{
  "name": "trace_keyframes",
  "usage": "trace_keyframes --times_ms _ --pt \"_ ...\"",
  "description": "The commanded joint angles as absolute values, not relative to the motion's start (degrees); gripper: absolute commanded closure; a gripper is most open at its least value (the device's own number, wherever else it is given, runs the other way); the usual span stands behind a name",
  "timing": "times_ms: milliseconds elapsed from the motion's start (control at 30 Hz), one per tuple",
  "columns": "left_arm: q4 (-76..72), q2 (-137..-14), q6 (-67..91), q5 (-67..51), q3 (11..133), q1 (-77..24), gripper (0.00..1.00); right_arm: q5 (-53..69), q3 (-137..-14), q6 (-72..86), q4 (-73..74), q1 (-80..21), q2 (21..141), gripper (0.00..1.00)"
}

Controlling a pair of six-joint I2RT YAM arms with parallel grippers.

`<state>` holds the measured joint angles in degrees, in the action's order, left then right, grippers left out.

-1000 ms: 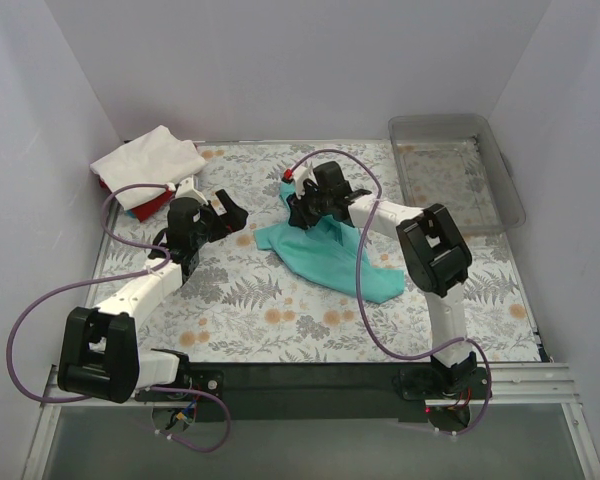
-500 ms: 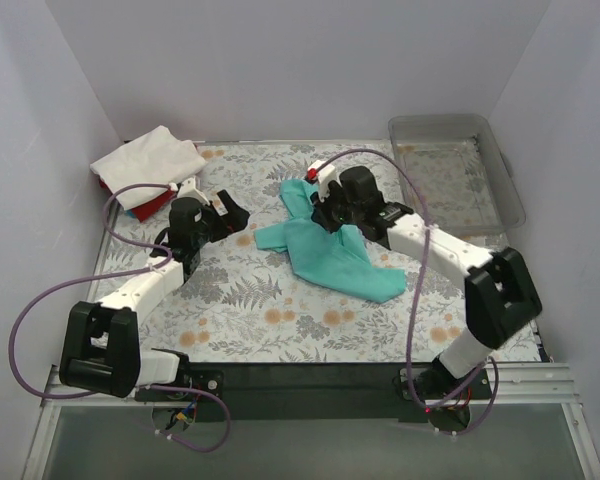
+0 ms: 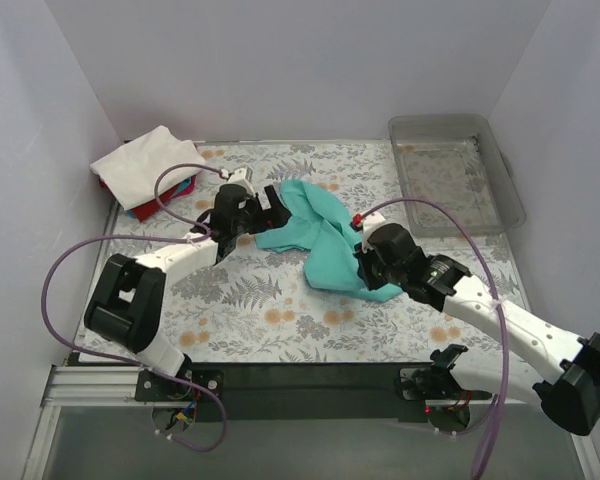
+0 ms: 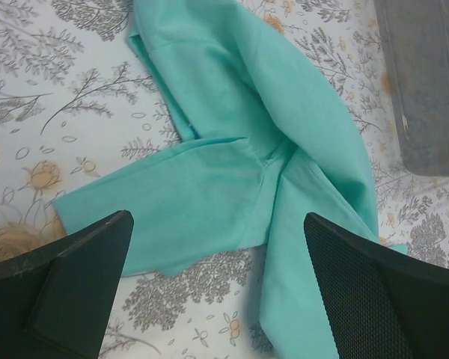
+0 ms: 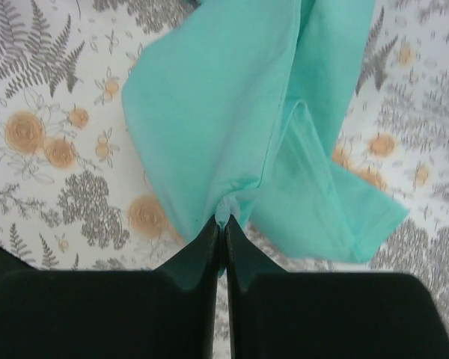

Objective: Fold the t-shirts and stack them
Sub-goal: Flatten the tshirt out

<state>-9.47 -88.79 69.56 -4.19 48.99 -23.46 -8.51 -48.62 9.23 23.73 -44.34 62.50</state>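
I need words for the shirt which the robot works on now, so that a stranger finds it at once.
Look at the middle of the flower-patterned table. The teal t-shirt lies there crumpled, its edge pinched by the right gripper. Unlike the folded shirts stacked in the far left corner, it is unfolded and lies alone.

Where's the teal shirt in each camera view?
Top external: teal shirt mid-table.
Left wrist: teal shirt fills the centre.
Right wrist: teal shirt upper centre, edge pinched in right gripper.
Shared landmark: floral table cover.
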Motion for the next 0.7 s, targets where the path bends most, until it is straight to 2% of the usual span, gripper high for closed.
trace_keyframes --times_ms 0,200,300,433,667 --pt "-9.9 -91.8 69.5 -3.3 53.6 -24.7 0.09 -15.0 -47.2 18.9 35.8 -46.7 55.6 0.99" --pt "-7.9 -101.6 68.4 -0.9 63.1 -28.6 0.1 -20.2 -44.8 22.9 41.0 -47.1 48.5 0.99" --pt "-6.2 -107.0 68.7 -0.7 67.6 -29.4 0.14 -21.1 -44.4 23.0 41.0 -47.1 48.4 0.99" --pt "-5.4 -110.6 69.7 -0.7 70.0 -29.8 0.23 -21.5 -44.1 22.7 41.0 -47.1 48.8 0.99" --pt "-2.9 -115.1 70.0 2.1 74.3 -31.7 0.25 -20.4 -43.9 21.5 39.4 -47.1 48.7 0.99"
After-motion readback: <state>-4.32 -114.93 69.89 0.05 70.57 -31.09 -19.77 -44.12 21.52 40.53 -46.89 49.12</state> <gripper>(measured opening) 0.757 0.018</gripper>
